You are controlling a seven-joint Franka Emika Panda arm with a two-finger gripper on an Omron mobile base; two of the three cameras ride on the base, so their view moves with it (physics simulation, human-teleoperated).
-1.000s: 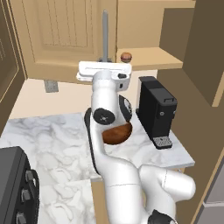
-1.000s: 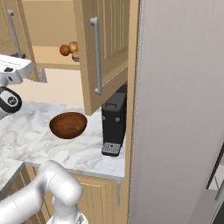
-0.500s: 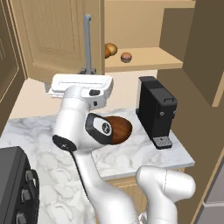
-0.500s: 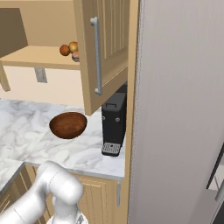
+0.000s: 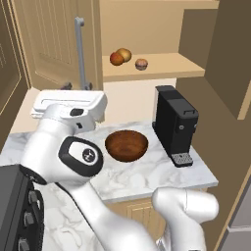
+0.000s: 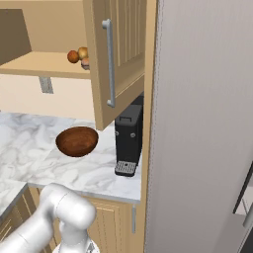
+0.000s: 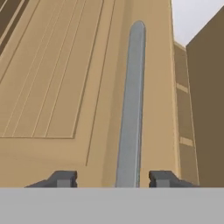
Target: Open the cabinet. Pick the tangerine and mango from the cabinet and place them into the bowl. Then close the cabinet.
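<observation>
1. Pincer [image 7: 113,179] released, fingertips [image 7: 63,178] either side of the left door's silver bar handle [image 7: 131,105], not gripping.
2. Cabinet [image 5: 54,44] doors open; tangerine [image 5: 116,59] and mango [image 5: 124,54] on its shelf.
3. Wooden bowl [image 5: 126,145] on marble worktop [image 5: 147,171], beside the black coffee machine [image 5: 175,125].

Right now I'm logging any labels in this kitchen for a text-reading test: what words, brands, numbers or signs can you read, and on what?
None can be read.
Coffee machine: plain black, no lettering visible.
Cabinet doors and handle: bare wood and metal, no text.
Bowl: no marking.
Arm's round joint cap: a small pale emblem, too blurred to read.
</observation>
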